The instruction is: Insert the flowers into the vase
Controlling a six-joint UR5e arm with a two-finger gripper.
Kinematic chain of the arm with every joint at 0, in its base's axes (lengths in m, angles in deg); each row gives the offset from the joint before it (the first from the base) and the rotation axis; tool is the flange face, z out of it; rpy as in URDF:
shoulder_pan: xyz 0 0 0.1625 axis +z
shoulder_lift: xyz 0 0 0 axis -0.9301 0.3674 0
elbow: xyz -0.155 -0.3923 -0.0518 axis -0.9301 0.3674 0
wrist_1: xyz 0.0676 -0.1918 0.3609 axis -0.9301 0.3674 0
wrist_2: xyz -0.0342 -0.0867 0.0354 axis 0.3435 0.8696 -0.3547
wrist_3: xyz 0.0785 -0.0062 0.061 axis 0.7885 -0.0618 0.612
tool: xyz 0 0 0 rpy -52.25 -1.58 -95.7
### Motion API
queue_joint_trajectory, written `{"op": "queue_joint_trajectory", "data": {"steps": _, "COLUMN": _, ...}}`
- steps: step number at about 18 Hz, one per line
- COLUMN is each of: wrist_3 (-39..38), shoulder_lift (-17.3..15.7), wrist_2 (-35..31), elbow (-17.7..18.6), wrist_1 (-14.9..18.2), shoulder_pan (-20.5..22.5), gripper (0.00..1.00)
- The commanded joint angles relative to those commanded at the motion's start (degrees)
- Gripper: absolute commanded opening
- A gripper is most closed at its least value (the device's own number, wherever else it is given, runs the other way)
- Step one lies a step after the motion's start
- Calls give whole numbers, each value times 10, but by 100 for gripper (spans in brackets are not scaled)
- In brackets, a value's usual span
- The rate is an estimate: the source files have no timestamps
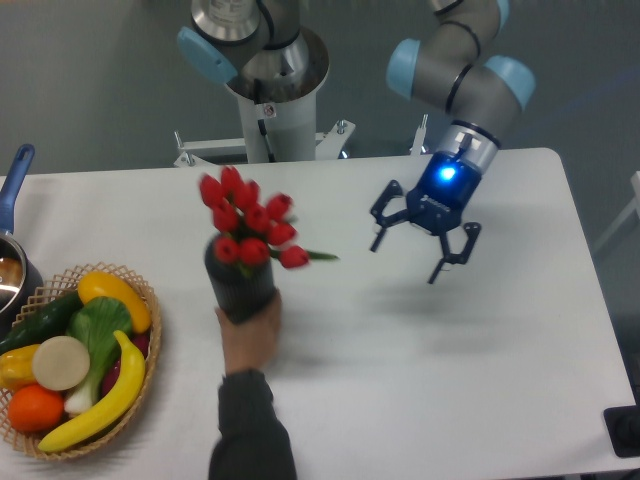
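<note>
hand point(420, 243) wide open, empty

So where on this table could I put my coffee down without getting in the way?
The widest bare stretch of table is the near right, below the open end effector. There is also room along the far left edge, behind the basket of fruit. It is crowded around the vase, with its flowers and the hand holding it.

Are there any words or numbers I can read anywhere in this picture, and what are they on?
None can be read.
Small red-and-white sticker on the robot's base column: too small and blurred to read.
The vase, the flowers and the fruit basket show no writing.
</note>
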Motion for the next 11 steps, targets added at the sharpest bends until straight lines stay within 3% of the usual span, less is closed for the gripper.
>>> {"op": "queue_joint_trajectory", "data": {"steps": 5, "wrist_3": -4, "shoulder_lift": 7, "wrist_2": -148, "elbow": -59, "wrist_1": 8, "shoulder_pan": -24, "gripper": 100}}
{"op": "queue_joint_trajectory", "data": {"steps": 8, "wrist_3": -4, "shoulder_lift": 33, "wrist_2": -278, "elbow": -99, "wrist_1": 35, "shoulder_pan": -82, "gripper": 100}}
{"op": "queue_joint_trajectory", "data": {"steps": 11, "wrist_3": -5, "shoulder_lift": 57, "wrist_2": -343, "elbow": -135, "wrist_1": 38, "shoulder_pan": -114, "gripper": 100}}
